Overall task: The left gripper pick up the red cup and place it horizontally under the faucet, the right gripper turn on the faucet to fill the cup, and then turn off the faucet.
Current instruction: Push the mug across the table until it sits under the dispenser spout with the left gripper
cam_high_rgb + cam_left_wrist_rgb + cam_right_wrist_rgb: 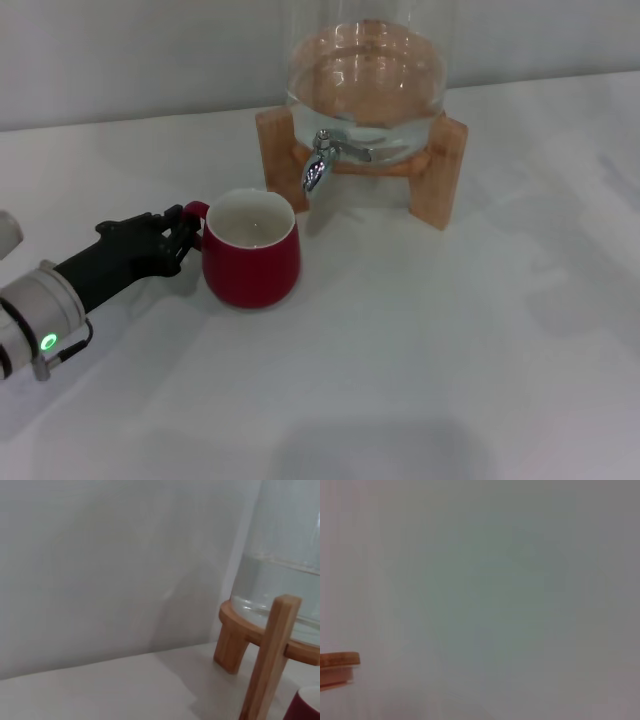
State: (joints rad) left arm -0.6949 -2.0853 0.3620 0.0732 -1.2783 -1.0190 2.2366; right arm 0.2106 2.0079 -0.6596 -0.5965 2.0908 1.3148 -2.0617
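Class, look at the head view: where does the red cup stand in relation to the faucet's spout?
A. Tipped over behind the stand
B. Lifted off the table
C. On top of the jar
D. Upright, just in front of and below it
D: the red cup stands upright on the table, just in front of and below the faucet, with the left gripper at its handle.

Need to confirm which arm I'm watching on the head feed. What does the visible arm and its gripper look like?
One arm shows, at the head view's lower left: a silver-grey cylindrical arm with a small round green light, ending in the left gripper, matte black with chunky fingers. The right arm is out of view.
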